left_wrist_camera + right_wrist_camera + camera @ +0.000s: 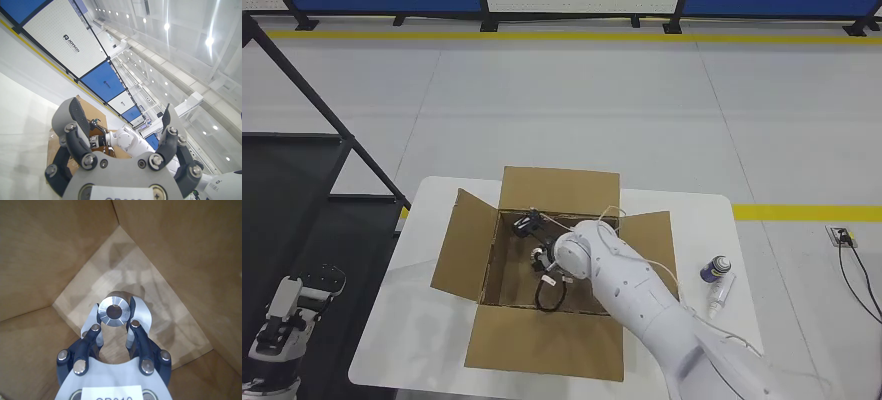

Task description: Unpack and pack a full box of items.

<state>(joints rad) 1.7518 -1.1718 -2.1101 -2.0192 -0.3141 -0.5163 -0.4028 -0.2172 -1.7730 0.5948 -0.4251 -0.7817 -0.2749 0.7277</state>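
The open cardboard box stands in the middle of the white table, all flaps folded out. My right arm goes down into it, and my right gripper is shut on a shiny metal cylinder with a hole through its middle, its end face turned toward the wrist camera. Below it lies the bare box floor; I cannot tell whether the cylinder touches it. From above, the right gripper sits in the box's far half. My left gripper is open and holds nothing, aimed up at the ceiling, off the table's left side.
On the table to the right of the box lie a small dark blue bottle with a grey-white top and a white tube. A black frame post slants past the table's far left corner. Box walls close in around the right gripper.
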